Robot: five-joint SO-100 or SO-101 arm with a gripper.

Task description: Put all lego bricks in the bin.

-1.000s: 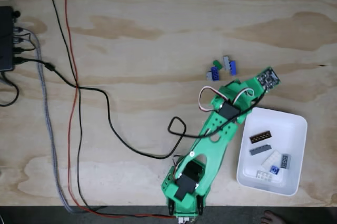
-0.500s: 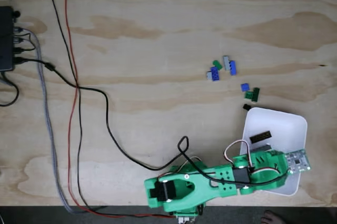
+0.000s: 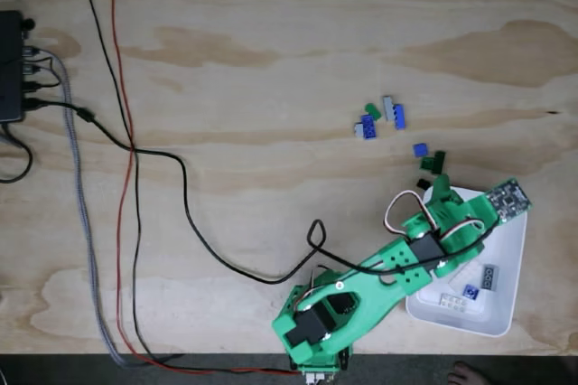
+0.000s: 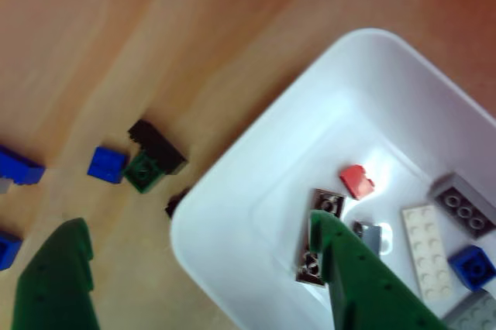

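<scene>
Fixed view from above: a green robot arm (image 3: pixel 379 277) reaches from the bottom edge of a pale plywood surface (image 3: pixel 271 32) up and to the right, its wrist over the upper left part of the white bin (image 3: pixel 506 308). The bin sits at the lower right of the surface. On its bare floor below the arm lie a grey brick (image 3: pixel 490 277), a small blue brick (image 3: pixel 470 292) and a white plate (image 3: pixel 453 302).

Outside the bin, a loose cluster of blue, grey and green bricks (image 3: pixel 379 117) lies above it, well apart. Nearer, just off the bin's upper left corner, lie a blue brick (image 3: pixel 420 149) and green pieces (image 3: pixel 433 163). Black and red cables (image 3: pixel 126 145) trail across the left side of the surface.

Other view, close to the gripper (image 4: pixel 198 249): two green fingers (image 4: pixel 364 283) stand spread wide with nothing between them, one over the bare surface at lower left, the other over the bin (image 4: pixel 232 260). Inside the bin lie a small red piece (image 4: pixel 356 181), a dark brown plate (image 4: pixel 319 233), a white plate (image 4: pixel 426 251), a grey brick (image 4: pixel 463 203) and a blue brick (image 4: pixel 471 266). Just outside the bin's rim lie a black brick (image 4: pixel 157 144) touching a green brick (image 4: pixel 142 171), with a blue brick (image 4: pixel 106 164) just beside them.
</scene>
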